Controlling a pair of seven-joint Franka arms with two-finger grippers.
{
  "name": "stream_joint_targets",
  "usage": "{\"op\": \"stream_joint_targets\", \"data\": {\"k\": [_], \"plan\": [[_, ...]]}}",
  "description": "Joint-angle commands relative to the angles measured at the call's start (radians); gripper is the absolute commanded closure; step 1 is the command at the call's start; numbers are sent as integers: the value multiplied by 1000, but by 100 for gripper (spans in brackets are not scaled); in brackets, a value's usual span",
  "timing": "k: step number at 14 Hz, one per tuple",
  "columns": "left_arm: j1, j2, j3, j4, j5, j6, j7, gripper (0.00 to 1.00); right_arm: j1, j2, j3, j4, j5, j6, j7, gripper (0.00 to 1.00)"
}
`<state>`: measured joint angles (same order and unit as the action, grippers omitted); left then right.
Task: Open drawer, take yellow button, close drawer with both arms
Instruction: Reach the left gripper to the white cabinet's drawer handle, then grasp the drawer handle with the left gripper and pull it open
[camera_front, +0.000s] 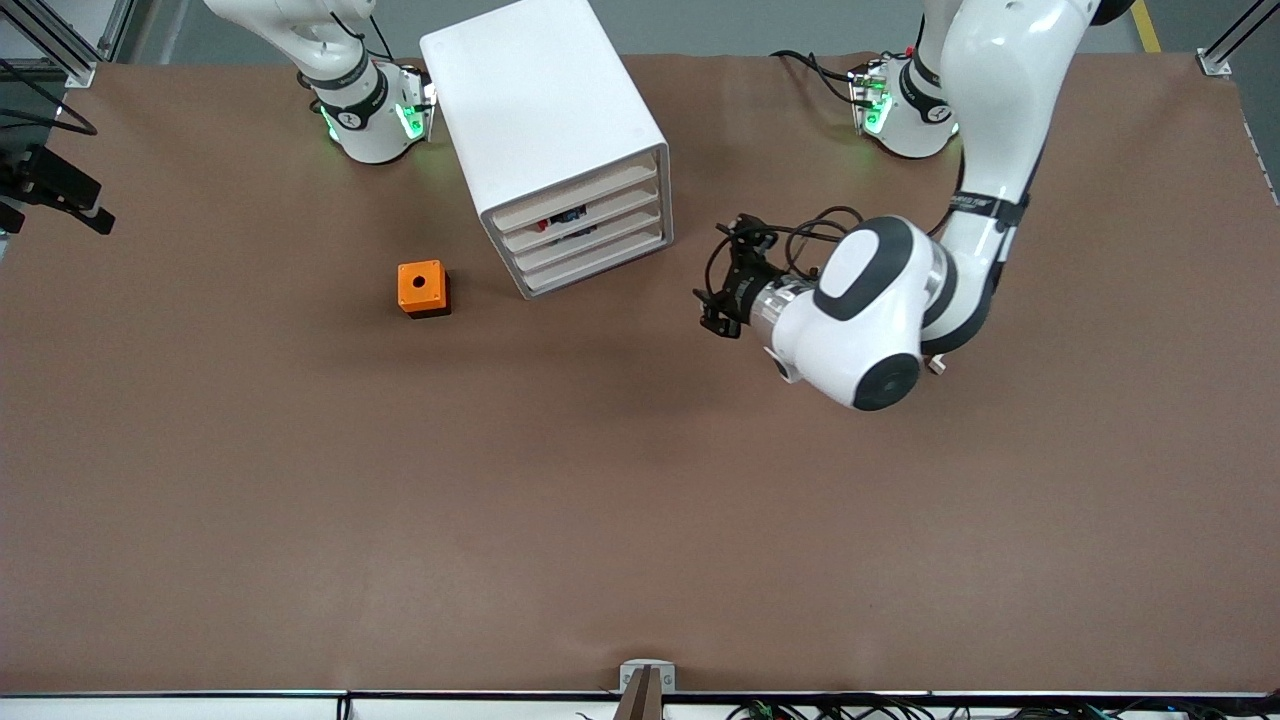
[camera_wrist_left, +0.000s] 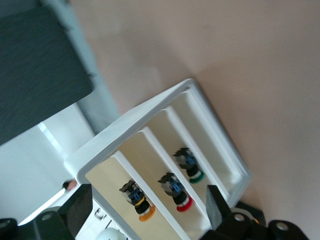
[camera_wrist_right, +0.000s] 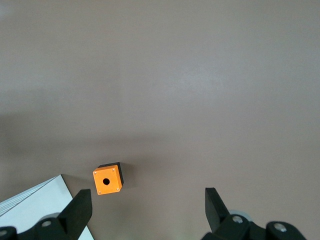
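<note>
- Front view: a white cabinet stands on the brown table between the two arm bases, its four open compartments turned toward the camera and the left arm's end.
- The top compartment is a wide, shallow white space with an open front, like the three below.
- Small dark parts show inside the compartments, too small to name here.
- An orange cube with a round hole sits on the table near the cabinet, toward the right arm's end.
- The left gripper hangs well above the table just beside the open compartments, fingers spread, holding nothing.
- The right arm waits near its base; its gripper is at the left edge of this view.
- Left wrist view: the left gripper points at the cabinet front, fingers wide apart and empty.
- Three push buttons lie in a row across the compartments: the button with an orange cap, black body and blue rear block, then one with a red cap, then one with a green cap.
- Right wrist view: the right gripper is high over the table, fingers apart and empty, with the cube and a cabinet corner below.
</note>
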<state>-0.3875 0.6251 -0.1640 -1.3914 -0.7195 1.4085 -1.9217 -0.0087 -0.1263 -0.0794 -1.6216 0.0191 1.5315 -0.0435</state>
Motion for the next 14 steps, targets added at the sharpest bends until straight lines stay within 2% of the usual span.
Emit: {"op": "stream_joint_targets", "data": {"k": [1,4,7,9,14], "plan": [[1,79,-67,31,-57,-51,-181,0,6,-23,-2,-18,-1,-4,-9,0],[-8,145,-109,26,-116,-52,-299,3,6,-23,-2,-18,-2,-10,-9,0],[-36,188,-114,26,-139,-81,-341,28,7,-23,-2,-18,-2,-10,-9,0],[-39,212,-114,25,-190,-112,-344,38,4,-23,-2,-18,-2,-13,-9,0],[-83,251,-112,11,-245,-121,-381,42,1,-23,-2,-18,-4,-16,-9,0]]}}
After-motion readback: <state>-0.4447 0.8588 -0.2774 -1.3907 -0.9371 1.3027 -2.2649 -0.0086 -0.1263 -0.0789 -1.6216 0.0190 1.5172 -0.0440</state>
